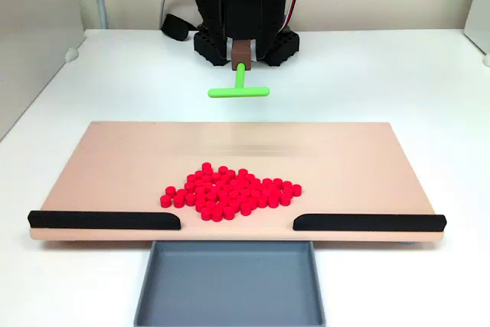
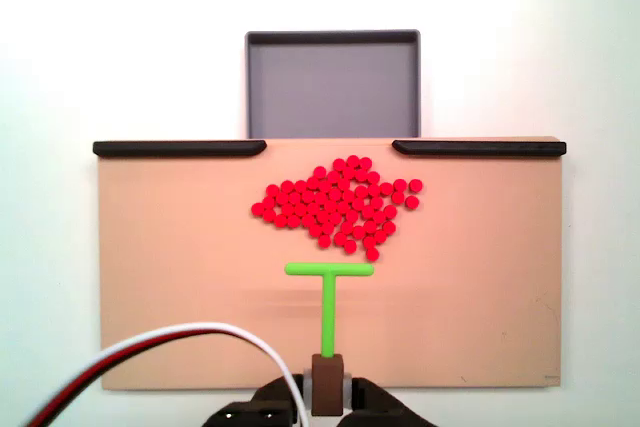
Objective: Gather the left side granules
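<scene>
The granules (image 1: 230, 191) (image 2: 340, 202) are small bright red pellets lying in one loose patch on the tan board (image 1: 115, 166) (image 2: 150, 247), close to the gap between the two black rails. My gripper (image 1: 240, 53) (image 2: 327, 392) is shut on the brown block of a green T-shaped pusher (image 1: 239, 92) (image 2: 329, 270). The pusher's crossbar hangs above the board, just short of the patch's arm-side edge and apart from the pellets. In a fixed view a faint shadow lies under it.
Two black rails (image 1: 105, 220) (image 1: 369, 223) (image 2: 180, 148) (image 2: 478, 148) line the board's far edge from the arm, with a gap between them. A grey tray (image 1: 230, 319) (image 2: 333, 39) sits beyond that gap. Red, white and black cables (image 2: 150, 347) run beside the arm's base.
</scene>
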